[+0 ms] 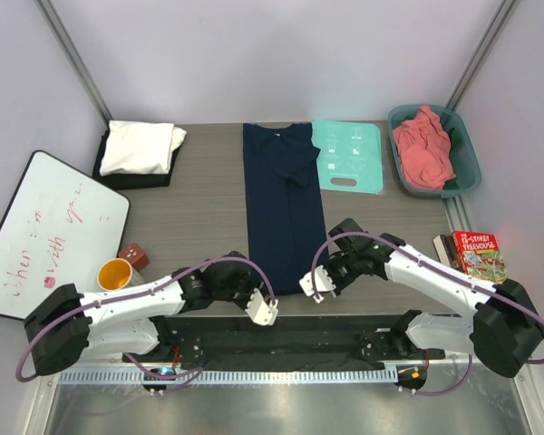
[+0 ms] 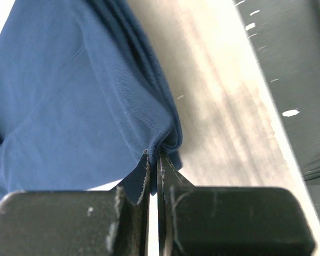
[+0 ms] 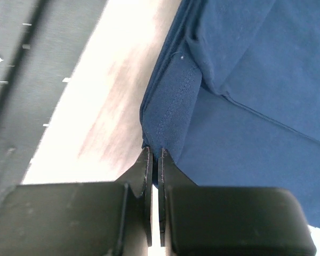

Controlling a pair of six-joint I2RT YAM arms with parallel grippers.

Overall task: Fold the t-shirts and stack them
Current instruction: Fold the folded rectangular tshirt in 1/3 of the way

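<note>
In the middle of the surface (image 1: 208, 208) the navy t-shirt (image 1: 279, 199) lies as a long narrow strip, running from the far side toward the arms, with one short sleeve folded across its upper part. Its near hem sits between the two arms. The left pincer (image 1: 261, 311) is clenched on the hem's left corner: its wrist view shows a fold of blue cloth nipped between the closed fingertips (image 2: 146, 165), the rest of the cloth lying flat on the pale wood beyond. The right pincer (image 1: 314, 285) is clenched on the hem's right corner (the stitched edge runs straight down into its closed tips in that wrist view). Both pincers sit low, near the surface's front edge.

At the far left, a folded white t-shirt (image 1: 140, 147) rests on top of a black t-shirt (image 1: 136, 179). At the far right, a salmon pink t-shirt (image 1: 423, 149) lies crumpled in a teal tub (image 1: 468, 149). A mint-green board (image 1: 347, 156) lies flat between the tub and the navy shirt, its left edge touching or just beside the folded sleeve. A whiteboard (image 1: 50, 231) leans at the left, with a yellow cup (image 1: 116, 273) near its lower corner, and books (image 1: 476, 254) lie at the right edge.
</note>
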